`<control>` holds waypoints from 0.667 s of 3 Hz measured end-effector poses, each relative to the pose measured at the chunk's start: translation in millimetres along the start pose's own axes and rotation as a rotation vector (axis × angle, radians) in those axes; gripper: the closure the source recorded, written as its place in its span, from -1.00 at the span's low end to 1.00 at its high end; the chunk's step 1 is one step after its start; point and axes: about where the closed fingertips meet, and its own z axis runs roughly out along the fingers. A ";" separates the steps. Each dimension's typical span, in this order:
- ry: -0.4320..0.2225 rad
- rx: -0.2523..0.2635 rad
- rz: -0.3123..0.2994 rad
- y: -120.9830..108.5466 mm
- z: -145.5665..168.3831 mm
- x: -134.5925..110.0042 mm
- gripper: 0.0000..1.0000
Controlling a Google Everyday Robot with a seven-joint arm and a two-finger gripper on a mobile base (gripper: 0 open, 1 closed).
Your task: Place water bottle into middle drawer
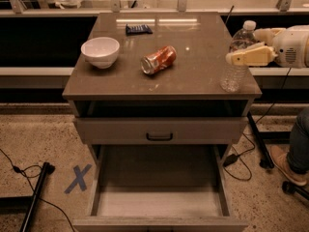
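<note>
As the claw [235, 58] crosses the water bottle [231, 79], its label hides.
</note>
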 end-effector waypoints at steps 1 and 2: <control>-0.013 -0.041 -0.001 5.1 15.0 -0.2 -0.05; -0.077 -0.107 -0.024 13.6 18.2 -11.3 0.59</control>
